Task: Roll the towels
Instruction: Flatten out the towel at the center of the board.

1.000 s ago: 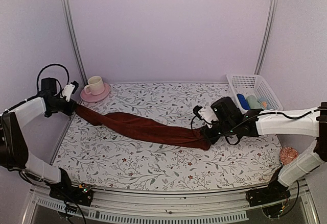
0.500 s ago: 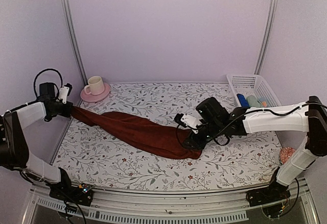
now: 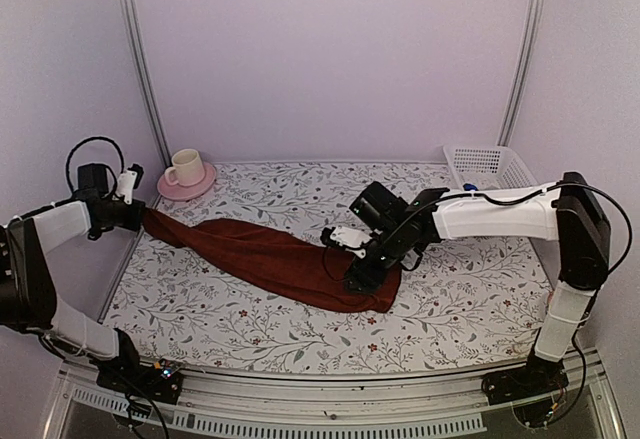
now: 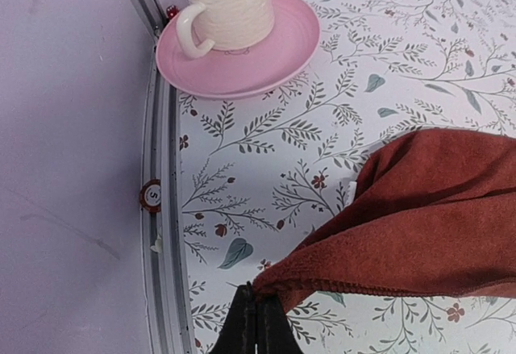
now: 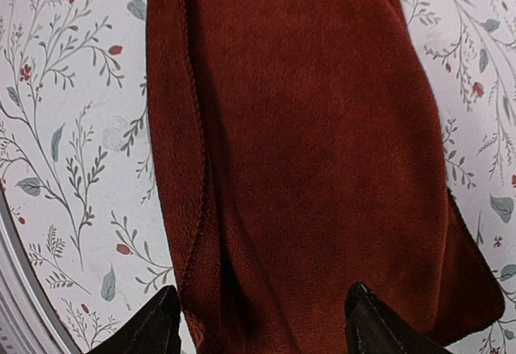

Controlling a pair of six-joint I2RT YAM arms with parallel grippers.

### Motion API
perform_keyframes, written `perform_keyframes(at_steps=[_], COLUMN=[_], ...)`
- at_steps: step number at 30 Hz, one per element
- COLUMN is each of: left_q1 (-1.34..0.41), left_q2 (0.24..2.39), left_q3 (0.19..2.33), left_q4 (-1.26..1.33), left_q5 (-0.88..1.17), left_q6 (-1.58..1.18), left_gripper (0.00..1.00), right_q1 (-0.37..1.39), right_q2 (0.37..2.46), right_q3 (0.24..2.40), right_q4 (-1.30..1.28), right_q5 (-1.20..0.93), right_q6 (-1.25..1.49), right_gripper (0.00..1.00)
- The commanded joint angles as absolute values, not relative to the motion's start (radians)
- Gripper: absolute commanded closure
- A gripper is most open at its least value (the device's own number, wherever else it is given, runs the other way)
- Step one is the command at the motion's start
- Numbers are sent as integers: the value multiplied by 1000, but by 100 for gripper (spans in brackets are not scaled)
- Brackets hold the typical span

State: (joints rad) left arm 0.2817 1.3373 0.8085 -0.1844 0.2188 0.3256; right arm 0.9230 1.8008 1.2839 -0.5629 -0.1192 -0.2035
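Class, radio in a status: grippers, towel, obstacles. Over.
Left gripper shut on maroon towel corner. Right gripper open over its other end. Towel bunched. Cup and saucer nearby, not touching.

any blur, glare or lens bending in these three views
Top external: even soft light, no glare; the frame posts bow slightly, a wide-angle effect. Left wrist: cup and maroon towel sharp; the left end effector at the bottom edge is a dark silhouette. Right wrist: towel weave crisp, the right end effector slightly soft.

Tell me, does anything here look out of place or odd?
The towel is not flat: it lies bunched in a long, creased strip, its left end pinched by the left gripper. Nothing looks spilled.
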Motion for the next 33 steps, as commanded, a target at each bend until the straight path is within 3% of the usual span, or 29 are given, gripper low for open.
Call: perform_keyframes(at_steps=[1, 7, 15, 19, 28, 33], left_q1=[287, 285, 276, 268, 259, 258], left_q2=[1364, 1373, 1370, 1369, 1373, 1371], left_q3=[793, 776, 765, 763, 760, 756], left_q4=[-167, -148, -138, -135, -130, -128], left_q5=[253, 261, 256, 249, 241, 239], left_q6=[309, 305, 301, 301, 301, 301], left_gripper=[100, 100, 100, 100, 100, 100], right_q1=[928, 920, 908, 892, 883, 883], right_q2=[1874, 1864, 1856, 1854, 1856, 1851], right_q3=[1371, 1383, 1344, 1342, 1345, 1336], right_q4=[-741, -795, -789, -786, -824, -840], right_q5=[-140, -236, -374, -391, -337, -298], right_q6=[-221, -205, -205, -200, -185, -168], right_gripper=[29, 30, 60, 68, 78, 77])
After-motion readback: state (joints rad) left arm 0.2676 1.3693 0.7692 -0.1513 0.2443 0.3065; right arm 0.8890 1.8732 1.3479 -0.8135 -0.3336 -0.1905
